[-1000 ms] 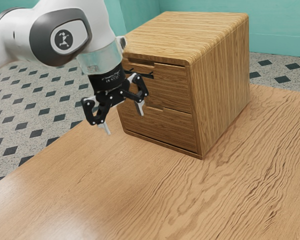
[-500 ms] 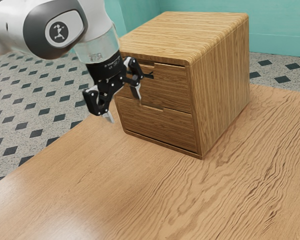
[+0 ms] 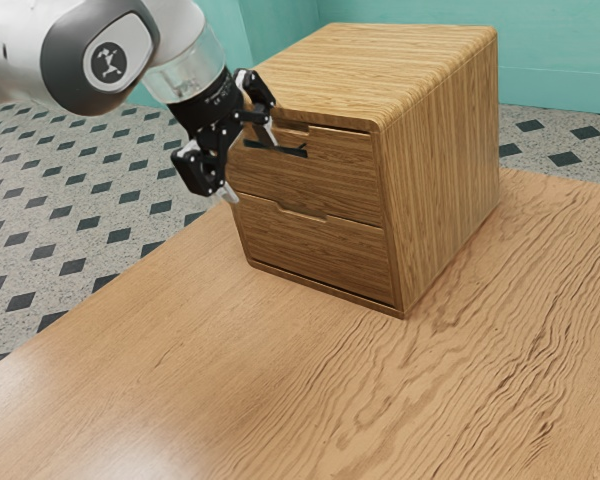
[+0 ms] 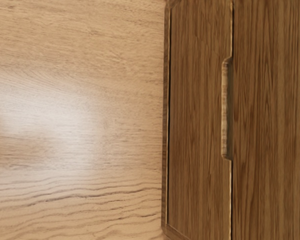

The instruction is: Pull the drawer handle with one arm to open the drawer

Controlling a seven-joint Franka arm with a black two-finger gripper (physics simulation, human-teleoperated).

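Wooden cabinet [image 3: 430,150] on a wooden table [image 3: 330,400], two drawers in its front. Top one, the upper drawer [image 3: 330,180], seemingly flush with the cabinet's face, so shut as far as can be told; lower drawer [image 3: 320,245] flush as well. Dark handle [image 3: 285,151] across the top part of the upper drawer, toward the cabinet's front corner nearest the arm. Black gripper [image 3: 248,167] right at that corner, in front of the cabinet, tilted, fingers spread wide and clamping nothing. Upper fingertip [image 3: 271,135] just by the handle's middle; hard to say whether touching or barely apart. Lower fingertip [image 3: 223,196] off the cabinet's side edge, about level with the seam between the two drawers. White arm [image 3: 100,50] beside the cabinet, above a tiled floor [image 3: 70,230]. From the wrist, along the cabinet's front: lower drawer [image 4: 200,125] with its cut-out notch [image 4: 226,107], upper drawer [image 4: 270,125] next to it, table [image 4: 75,100] beyond the cabinet's bottom edge.
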